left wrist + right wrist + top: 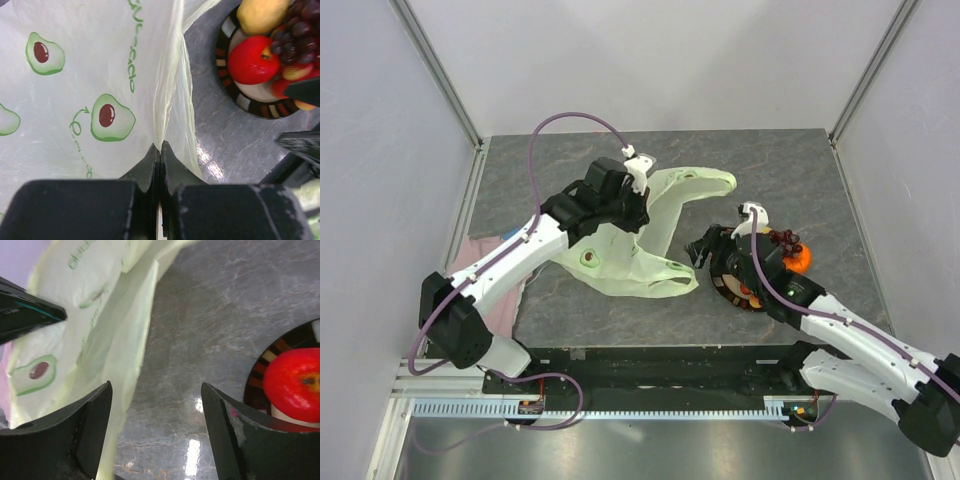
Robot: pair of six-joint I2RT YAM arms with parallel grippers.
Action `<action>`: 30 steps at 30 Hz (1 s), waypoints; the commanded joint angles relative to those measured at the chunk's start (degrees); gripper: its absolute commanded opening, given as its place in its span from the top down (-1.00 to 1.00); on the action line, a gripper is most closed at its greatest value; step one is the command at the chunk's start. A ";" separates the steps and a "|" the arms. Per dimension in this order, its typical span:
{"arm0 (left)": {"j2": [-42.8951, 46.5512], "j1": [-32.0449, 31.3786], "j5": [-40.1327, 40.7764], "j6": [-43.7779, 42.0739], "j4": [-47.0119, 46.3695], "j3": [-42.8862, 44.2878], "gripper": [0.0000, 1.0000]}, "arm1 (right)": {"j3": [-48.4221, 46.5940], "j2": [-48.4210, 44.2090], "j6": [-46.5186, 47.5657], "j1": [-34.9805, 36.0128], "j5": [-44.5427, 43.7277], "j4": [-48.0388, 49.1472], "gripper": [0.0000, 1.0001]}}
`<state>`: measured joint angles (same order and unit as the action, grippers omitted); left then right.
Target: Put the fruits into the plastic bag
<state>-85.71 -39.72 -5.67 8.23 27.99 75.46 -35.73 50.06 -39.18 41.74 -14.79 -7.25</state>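
Pinching the plastic bag (pixel 665 228) mid-worktop (pixel 770 170): left gripper (pixel 636 212). Right gripper (pixel 700 249) is just beside the plate (pixel 735 293) of fruits (pixel 796 258), on the plate's left side. Left wrist: jaws clenched on a bag fold; apple (pixel 252 60), lemon (pixel 262 15) and grapes (pixel 295 30) on the plate. Right wrist: gripper released, empty, between bag and apple.

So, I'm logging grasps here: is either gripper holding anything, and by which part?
The left gripper is shut on the plastic bag, pinching a fold of film at its edge. The right gripper is open and holds nothing.
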 commanded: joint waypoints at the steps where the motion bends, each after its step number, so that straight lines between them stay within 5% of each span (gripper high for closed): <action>1: 3.88 1.58 -7.33 -4.97 2.51 2.06 0.97 | -2.94 3.63 -1.16 -0.16 3.53 8.29 -0.62; 9: 6.43 2.28 -8.48 -5.07 2.42 2.23 0.97 | -3.21 9.43 -2.48 -0.08 10.39 17.69 -0.71; 18: 7.66 2.64 -10.85 -4.45 1.54 1.62 0.97 | -4.79 21.56 -5.29 -0.08 8.46 21.05 -0.67; 20: 7.75 2.90 -9.98 -4.54 1.19 1.53 0.97 | -5.06 23.50 -5.91 -0.08 7.94 21.39 -0.41; 24: 8.37 5.52 -4.01 -3.05 1.10 2.23 0.97 | -7.95 24.91 -6.18 -0.25 1.80 15.96 0.66; 30: 11.88 14.85 -2.33 -2.68 0.22 5.04 0.97 | -9.27 23.41 -3.72 -4.81 -2.62 8.40 0.89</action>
<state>-77.78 -28.77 -11.07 5.58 30.37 76.05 -42.52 75.09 -44.47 39.86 -12.75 5.28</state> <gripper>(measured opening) 0.023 0.067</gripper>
